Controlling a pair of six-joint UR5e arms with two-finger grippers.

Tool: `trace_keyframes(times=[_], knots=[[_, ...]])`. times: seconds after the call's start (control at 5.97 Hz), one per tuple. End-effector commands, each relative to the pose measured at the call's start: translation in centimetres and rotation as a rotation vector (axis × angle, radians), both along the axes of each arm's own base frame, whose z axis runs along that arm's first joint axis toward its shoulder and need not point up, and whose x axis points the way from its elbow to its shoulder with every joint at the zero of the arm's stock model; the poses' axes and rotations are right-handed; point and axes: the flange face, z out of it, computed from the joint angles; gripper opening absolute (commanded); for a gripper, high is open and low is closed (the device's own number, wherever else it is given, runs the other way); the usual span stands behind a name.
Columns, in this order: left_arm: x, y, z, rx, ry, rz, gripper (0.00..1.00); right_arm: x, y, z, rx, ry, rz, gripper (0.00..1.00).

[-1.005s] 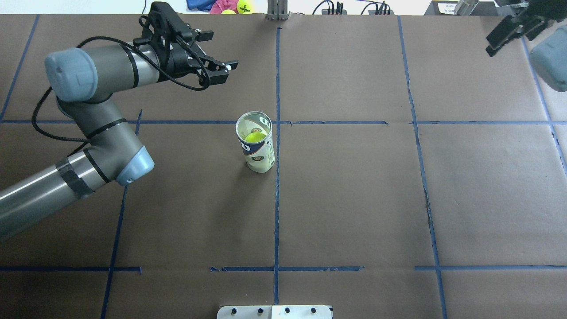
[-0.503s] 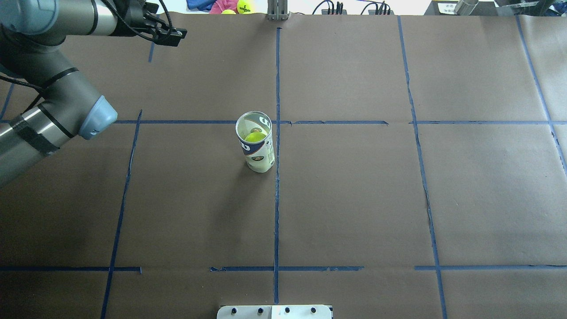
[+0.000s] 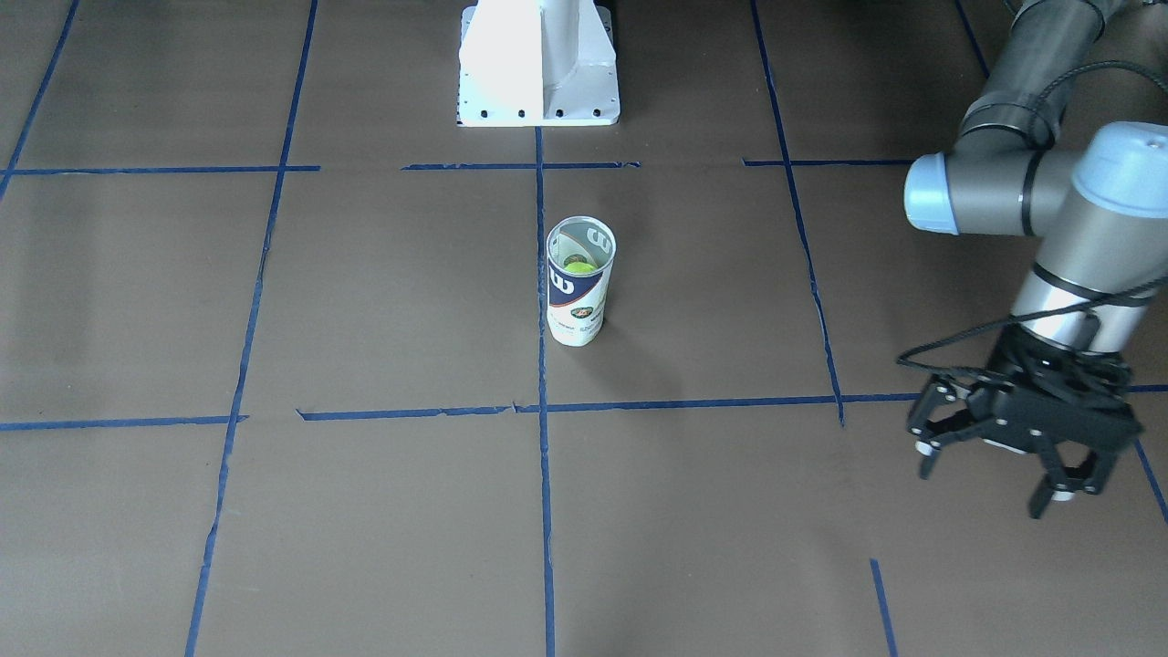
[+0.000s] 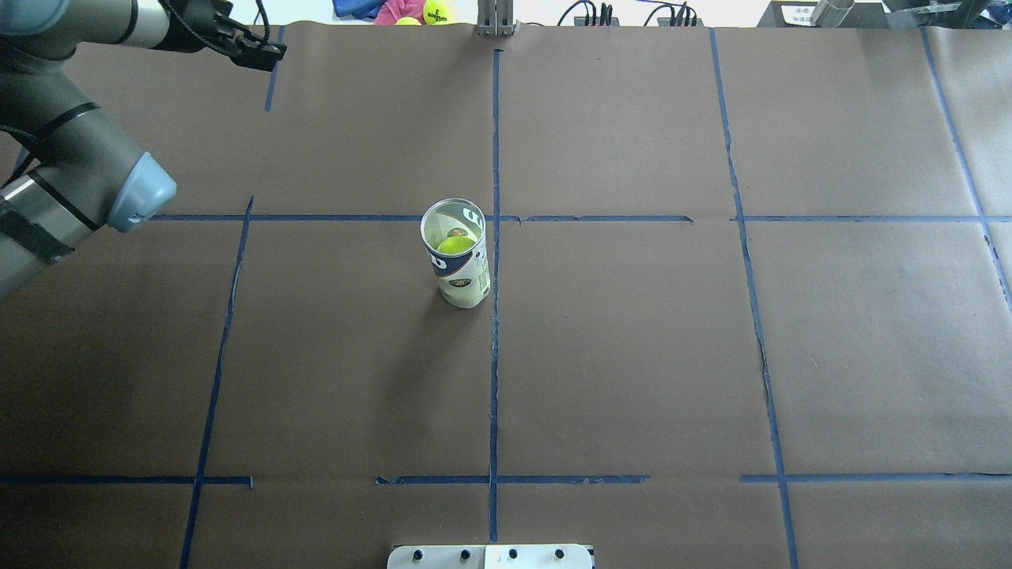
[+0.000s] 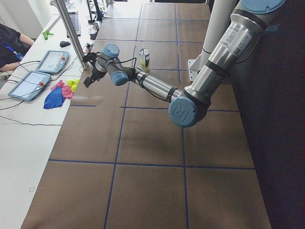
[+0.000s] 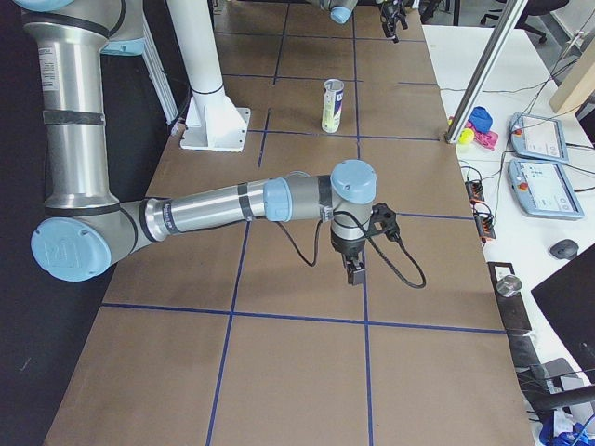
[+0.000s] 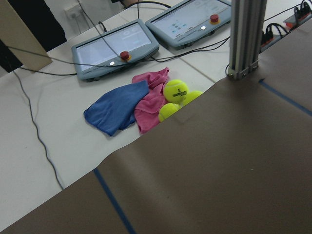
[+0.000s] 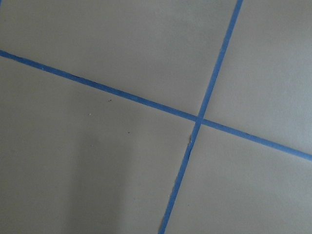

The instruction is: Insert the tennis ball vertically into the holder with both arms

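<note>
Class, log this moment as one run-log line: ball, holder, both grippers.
tennis ball: inside holder | holder: upright, ungripped | left gripper: open, empty, clear of holder | right gripper: clear of holder, open

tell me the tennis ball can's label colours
Navy and white; the tennis-ball can shows best in the exterior front-facing view.

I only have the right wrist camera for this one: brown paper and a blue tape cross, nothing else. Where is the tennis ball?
Observer: In the overhead view the tennis ball sits inside the Wilson tennis-ball can, which stands upright with its mouth open.
Operator: Is the left claw anywhere near it?
Observer: No. The front-facing view shows the left claw open and empty, hanging well off to one side of the can.
</note>
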Motion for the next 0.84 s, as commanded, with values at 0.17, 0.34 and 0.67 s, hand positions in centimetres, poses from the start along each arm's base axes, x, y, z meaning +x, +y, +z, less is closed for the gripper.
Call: trace_keyframes(times=[0.17,0.34,0.67], knots=[[-11.0,1.5,12.7,-0.304,-0.087,0.083,1.0,0.5,1.2,2.4,-0.033,0.007,-0.004,1.0],[-14.6,2.5,17.8,-0.412,-0.035,0.122,1.0,0.5,1.4,3.0,-0.047,0.009,-0.003,1.0],[-19.9,6.8,25.2,-0.61,0.044,0.09,1.0,0.4,1.7,3.4,-0.057,0.012,-0.006,1.0]])
